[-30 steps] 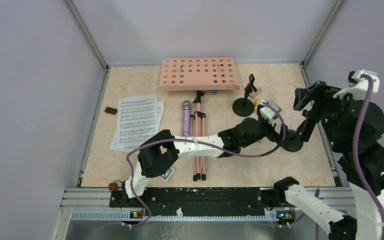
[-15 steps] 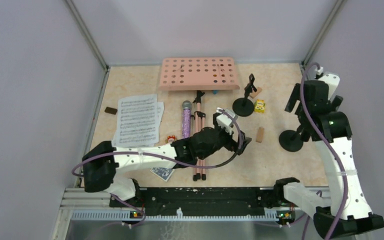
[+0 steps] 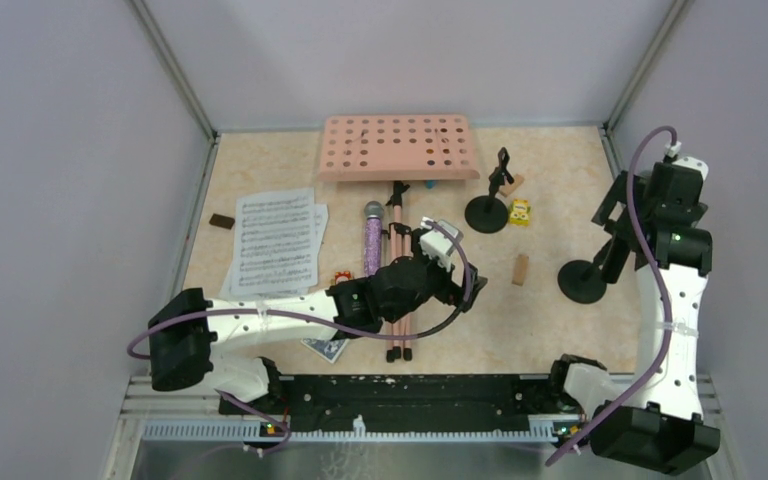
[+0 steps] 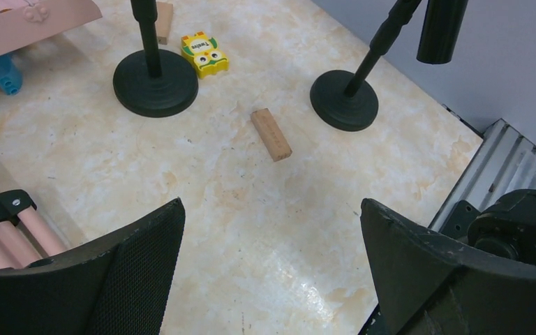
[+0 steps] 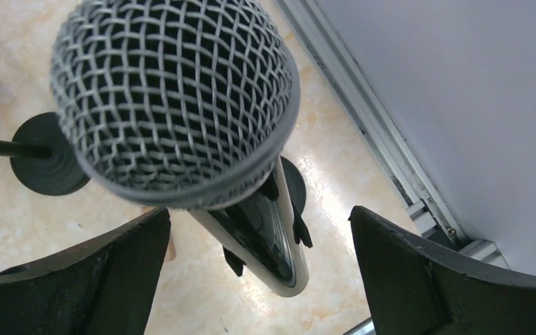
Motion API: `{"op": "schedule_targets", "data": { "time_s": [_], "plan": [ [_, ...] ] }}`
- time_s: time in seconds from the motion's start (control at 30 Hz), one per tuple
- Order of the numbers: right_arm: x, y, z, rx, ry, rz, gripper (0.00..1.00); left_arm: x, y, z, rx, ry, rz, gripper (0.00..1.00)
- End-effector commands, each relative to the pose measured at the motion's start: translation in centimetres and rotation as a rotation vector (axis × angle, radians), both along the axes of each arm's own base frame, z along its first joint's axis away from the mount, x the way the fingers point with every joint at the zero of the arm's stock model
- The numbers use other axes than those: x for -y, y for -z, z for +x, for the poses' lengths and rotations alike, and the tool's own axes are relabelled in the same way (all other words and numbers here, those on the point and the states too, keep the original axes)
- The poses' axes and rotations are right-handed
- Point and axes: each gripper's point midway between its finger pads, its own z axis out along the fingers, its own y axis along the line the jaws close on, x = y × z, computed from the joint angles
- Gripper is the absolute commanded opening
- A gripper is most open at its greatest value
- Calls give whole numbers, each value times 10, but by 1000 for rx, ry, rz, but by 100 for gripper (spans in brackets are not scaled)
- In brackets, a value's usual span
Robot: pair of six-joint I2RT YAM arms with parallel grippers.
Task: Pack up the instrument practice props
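Observation:
The salmon-pink music rack lies flat at the back, its tripod legs pointing toward me. The white sheet-music pages lie to the left, the purple-glitter microphone beside the legs. One black holder stands empty; the other carries the black grey-headed microphone. My right gripper is open, its fingers on either side of that microphone, apart from it. My left gripper is open and empty above the bare floor, near the tripod legs.
A wooden block lies between the two holders, a yellow owl toy by the left one. A blue card pack, a small orange toy and a brown piece lie at the left. Grey walls enclose the floor.
My left arm has drawn back left, away from the right holder, to above the tripod legs. My right arm has swung down over the microphone in the right holder.

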Motion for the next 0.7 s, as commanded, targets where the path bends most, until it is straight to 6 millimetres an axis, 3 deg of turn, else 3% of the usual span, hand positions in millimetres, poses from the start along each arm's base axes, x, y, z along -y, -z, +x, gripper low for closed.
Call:
{"op": "schedule_targets", "data": {
  "time_s": [0.0, 0.1, 0.27, 0.53, 0.6, 0.67],
  "plan": [
    [2, 2, 19, 44, -50, 21, 98, -2, -8, 0, 2, -12, -7, 99],
    [3, 13, 20, 31, -51, 27, 95, -4, -9, 2, 7, -23, -4, 99],
    [2, 22, 24, 27, -57, 38, 81, -9, -9, 3, 5, -41, 2, 99],
    [2, 10, 21, 59, -57, 21, 29, -15, -4, 4, -20, -68, 8, 99],
    [4, -4, 20, 90, -51, 3, 13, -18, -3, 3, -25, -73, 15, 99],
    [6, -25, 16, 136, -44, -26, 3, -24, -4, 4, -33, -95, 22, 99]
  ]
}}
